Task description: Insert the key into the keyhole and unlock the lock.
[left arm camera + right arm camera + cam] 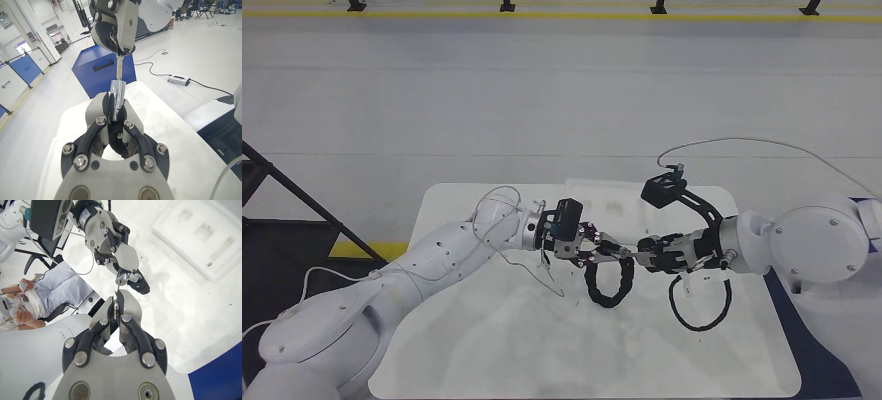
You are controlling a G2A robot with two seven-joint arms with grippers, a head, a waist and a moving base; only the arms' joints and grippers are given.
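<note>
My left gripper (pixel 113 106) is shut on the chrome cylinder of the lock (pixel 116 96), held above the table. A black looped cable of the lock (pixel 610 283) hangs below it in the top view. My right gripper (pixel 115 303) is shut on the silver key (pixel 115 308), pinched by its head. In the left wrist view the key's blade (pixel 119 66) points straight at the cylinder's end, its tip at the opening. The keyhole (pixel 120 281) faces the key tip in the right wrist view. Both grippers meet over the table's middle (pixel 627 255).
A white table (pixel 492 350) lies beneath both arms. A white foam tray (pixel 200 239) with rectangular recesses sits at its far side. A second black cable loop (pixel 704 305) hangs in the air under the right arm. A blue cabinet (pixel 105 70) stands beyond the table's edge.
</note>
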